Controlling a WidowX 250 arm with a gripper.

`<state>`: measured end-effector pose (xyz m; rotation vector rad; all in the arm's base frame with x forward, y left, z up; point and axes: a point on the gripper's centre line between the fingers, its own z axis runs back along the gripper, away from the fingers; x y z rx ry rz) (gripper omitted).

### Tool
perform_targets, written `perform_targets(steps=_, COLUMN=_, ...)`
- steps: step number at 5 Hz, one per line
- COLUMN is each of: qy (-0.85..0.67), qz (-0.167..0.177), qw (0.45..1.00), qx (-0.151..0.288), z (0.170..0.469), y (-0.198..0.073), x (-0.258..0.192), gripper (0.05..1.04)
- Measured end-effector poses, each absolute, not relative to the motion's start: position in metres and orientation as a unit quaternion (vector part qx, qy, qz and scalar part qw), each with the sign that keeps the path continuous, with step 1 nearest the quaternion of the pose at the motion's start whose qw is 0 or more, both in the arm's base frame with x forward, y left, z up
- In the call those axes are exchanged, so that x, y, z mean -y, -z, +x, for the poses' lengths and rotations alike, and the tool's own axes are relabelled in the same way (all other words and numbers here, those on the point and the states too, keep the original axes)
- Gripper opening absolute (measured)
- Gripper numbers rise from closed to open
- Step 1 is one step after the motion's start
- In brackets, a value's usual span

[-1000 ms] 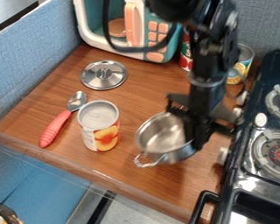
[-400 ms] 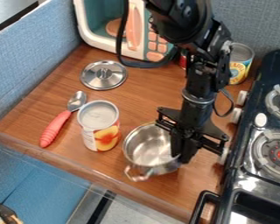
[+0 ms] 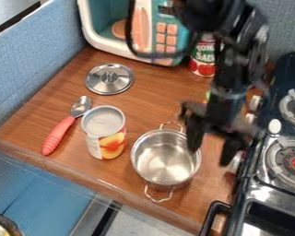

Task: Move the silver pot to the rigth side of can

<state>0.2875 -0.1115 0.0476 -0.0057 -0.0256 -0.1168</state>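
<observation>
The silver pot [image 3: 166, 159] stands upright on the brown desk [image 3: 140, 103], just to the right of the can [image 3: 103, 133] with the orange fruit on its label, a narrow strip of wood between them. Its two loop handles point toward the back and the front edge of the desk (the front one sits rather near that edge). The black claw [image 3: 210, 155] hangs at the pot's right, fingers spread with nothing pinched between them; one finger overlaps the rim in view, and whether it touches cannot be told. Left of the can lies a spoon [image 3: 59, 133] with a ridged coral handle, its bowl toward the back. Behind the can rests a round metal lid [image 3: 109, 79]. Farther back are a toy microwave [image 3: 158, 34] and, beside it, a red-and-green tin [image 3: 203, 62], partly behind the arm. The dark toy stove [image 3: 256, 184] stands along the right.
</observation>
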Motion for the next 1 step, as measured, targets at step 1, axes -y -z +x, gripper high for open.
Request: perform_targets(steps=1, qy=0.055, qz=-0.011, qw=0.997, qx=0.05, z=0.292, y=-0.0707, x=0.1125, gripper=1.001)
